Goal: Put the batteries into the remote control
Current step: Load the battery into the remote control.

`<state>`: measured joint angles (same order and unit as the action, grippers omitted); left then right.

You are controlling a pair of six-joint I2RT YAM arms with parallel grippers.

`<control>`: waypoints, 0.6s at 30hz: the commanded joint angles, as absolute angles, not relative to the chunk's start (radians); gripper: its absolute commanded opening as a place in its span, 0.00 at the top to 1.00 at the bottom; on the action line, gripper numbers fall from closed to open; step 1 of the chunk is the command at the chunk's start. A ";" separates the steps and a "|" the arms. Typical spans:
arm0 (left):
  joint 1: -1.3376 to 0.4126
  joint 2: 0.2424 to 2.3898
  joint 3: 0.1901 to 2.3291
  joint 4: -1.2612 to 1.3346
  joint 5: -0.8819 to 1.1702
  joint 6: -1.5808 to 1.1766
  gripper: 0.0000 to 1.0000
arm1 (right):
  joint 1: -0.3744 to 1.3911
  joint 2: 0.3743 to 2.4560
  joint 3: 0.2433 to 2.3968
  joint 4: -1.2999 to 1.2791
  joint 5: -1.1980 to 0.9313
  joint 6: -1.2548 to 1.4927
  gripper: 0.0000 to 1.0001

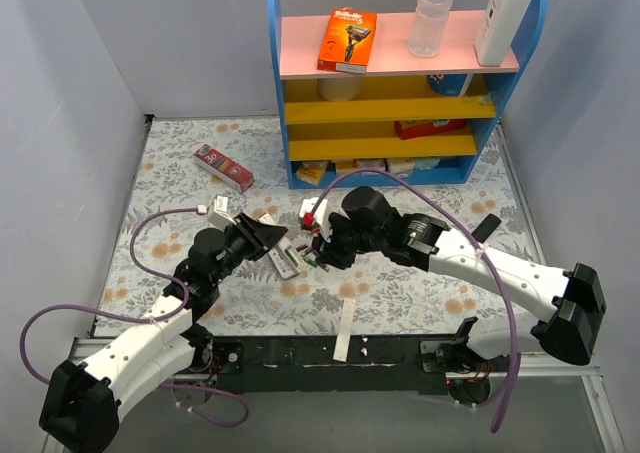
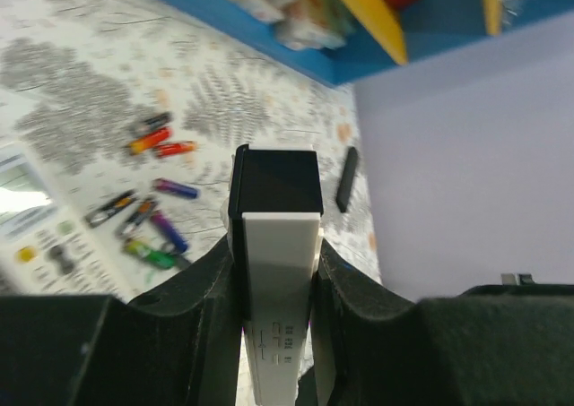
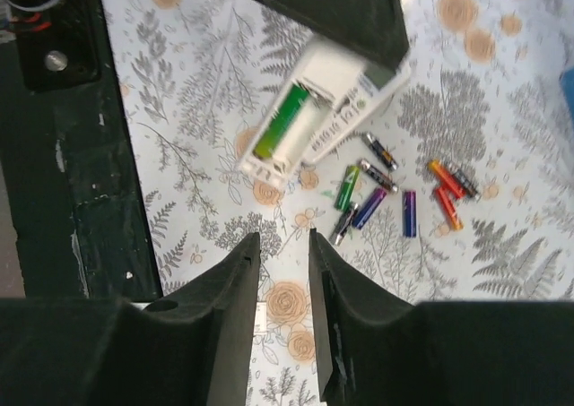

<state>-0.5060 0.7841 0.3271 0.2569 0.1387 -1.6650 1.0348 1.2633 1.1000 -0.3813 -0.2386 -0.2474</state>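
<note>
Right wrist: right gripper (image 3: 284, 240) slightly parted, empty; small coloured cylindrical batteries (image 3: 347, 188) upper right of it, axes approx. diagonal. Left gripper (image 2: 275, 249) clamps white plastic remote (image 2: 280, 289).

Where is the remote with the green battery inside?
The remote sits top middle in right wrist view, held by the left pincer, beside loose batteries.

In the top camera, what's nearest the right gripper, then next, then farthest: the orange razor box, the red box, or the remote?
1. remote: right beside the right gripper, just to its left.
2. red box: lying farther back and to the left.
3. orange razor box: high up at the very back.
</note>
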 commanded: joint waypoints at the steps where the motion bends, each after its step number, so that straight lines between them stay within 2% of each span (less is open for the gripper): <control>1: -0.505 0.704 0.319 0.051 -0.084 -1.675 1.00 | 1.020 1.354 1.097 -0.399 -0.152 -0.134 0.62; 5: -0.505 0.644 0.325 -0.058 -0.179 -1.657 1.00 | 1.014 1.457 1.115 -0.406 -0.080 -0.080 0.61; 18: -0.505 0.529 0.353 -0.152 -0.222 -1.621 1.00 | 1.012 1.828 1.316 -0.463 0.037 -0.009 0.57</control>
